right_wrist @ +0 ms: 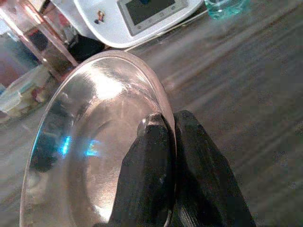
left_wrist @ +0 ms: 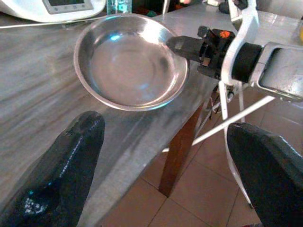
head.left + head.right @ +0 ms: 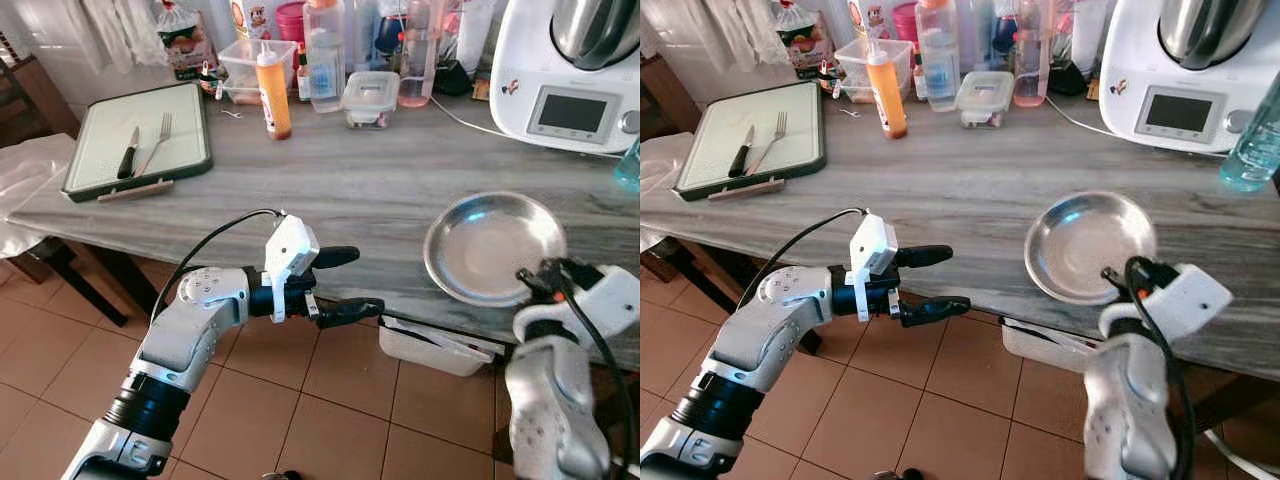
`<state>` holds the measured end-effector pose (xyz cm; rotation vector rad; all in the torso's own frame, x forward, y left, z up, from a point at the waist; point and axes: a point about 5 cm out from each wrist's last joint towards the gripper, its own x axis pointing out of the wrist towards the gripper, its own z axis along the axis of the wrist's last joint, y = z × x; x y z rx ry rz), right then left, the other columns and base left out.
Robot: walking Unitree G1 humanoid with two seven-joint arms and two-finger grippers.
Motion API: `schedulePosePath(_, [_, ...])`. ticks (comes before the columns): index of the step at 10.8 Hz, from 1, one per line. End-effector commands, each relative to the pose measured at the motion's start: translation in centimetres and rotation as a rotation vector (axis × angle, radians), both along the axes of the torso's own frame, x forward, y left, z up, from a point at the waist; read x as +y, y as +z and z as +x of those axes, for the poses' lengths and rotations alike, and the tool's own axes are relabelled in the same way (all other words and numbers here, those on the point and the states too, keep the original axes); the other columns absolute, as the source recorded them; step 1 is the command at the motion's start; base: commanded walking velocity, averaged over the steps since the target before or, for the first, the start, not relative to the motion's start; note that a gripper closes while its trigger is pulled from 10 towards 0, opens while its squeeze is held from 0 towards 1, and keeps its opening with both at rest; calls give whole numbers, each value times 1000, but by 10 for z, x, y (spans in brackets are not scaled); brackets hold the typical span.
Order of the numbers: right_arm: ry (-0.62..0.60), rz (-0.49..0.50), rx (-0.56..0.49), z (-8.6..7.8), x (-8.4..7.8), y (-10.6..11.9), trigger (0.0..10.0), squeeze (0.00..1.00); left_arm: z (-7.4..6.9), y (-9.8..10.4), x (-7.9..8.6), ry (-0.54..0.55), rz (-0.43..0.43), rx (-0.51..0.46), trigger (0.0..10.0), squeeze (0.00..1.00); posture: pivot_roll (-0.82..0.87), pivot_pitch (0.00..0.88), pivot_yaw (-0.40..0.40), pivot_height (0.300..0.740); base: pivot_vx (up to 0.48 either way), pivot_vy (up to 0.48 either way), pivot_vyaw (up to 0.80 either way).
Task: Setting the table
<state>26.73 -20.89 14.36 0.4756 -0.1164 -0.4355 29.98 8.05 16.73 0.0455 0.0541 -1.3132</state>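
2 fingers of your right gripper (image 1: pixel 163 165) pinch only the steel plate's (image 3: pixel 495 245) rim near the table (image 3: pixel 330 190) edge, so it may slip, while your left gripper (image 3: pixel 340 285) hangs wide open.

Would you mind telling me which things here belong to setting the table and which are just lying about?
For the job: metal plate, pinched at its rim by the right gripper; fork; knife; open left gripper.

Lying about: sauce bottle, plastic tubs, kitchen machine, cutting board.

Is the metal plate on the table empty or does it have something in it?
Empty: the metal plate shows only bare shiny metal inside, with the right end effector pinching its rim.
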Motion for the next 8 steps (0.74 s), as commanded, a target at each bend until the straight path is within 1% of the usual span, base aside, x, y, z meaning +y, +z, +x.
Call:
schedulePosePath(1, [51, 117, 16, 1, 27, -11, 10000, 0, 0, 2, 3, 10, 6, -6, 10000, 0, -36, 65, 88, 740, 0, 0, 0])
schedulePosePath(2, [78, 127, 39, 1, 31, -18, 10000, 0, 0, 2, 3, 12, 5, -4, 10000, 0, -37, 64, 88, 740, 0, 0, 0])
schedulePosePath(3, [108, 196, 71, 2, 39, -29, 10000, 0, 0, 2, 2, 8, 6, -9, 10000, 0, -35, 60, 92, 740, 0, 0, 0])
schedulePosePath(4, [120, 195, 83, 2, 43, -29, 10000, 0, 2, 2, 2, 20, 3, -10, 10000, 0, -37, 59, 95, 740, 0, 0, 0])
schedulePosePath(5, [132, 224, 84, 2, 49, -28, 10000, 0, 3, 3, 2, 25, 3, -12, 10000, 0, -37, 59, 98, 740, 0, 0, 0])
schedulePosePath(6, [143, 256, 71, 3, 51, -28, 10000, 0, 2, 3, 1, 14, 7, -11, 10000, 0, -40, 61, 100, 740, 0, 0, 0])
schedulePosePath(8, [125, 302, 66, 4, 47, -29, 10000, 0, 2, 2, -1, 15, 5, -6, 10000, 0, -40, 61, 100, 740, 0, 0, 0])
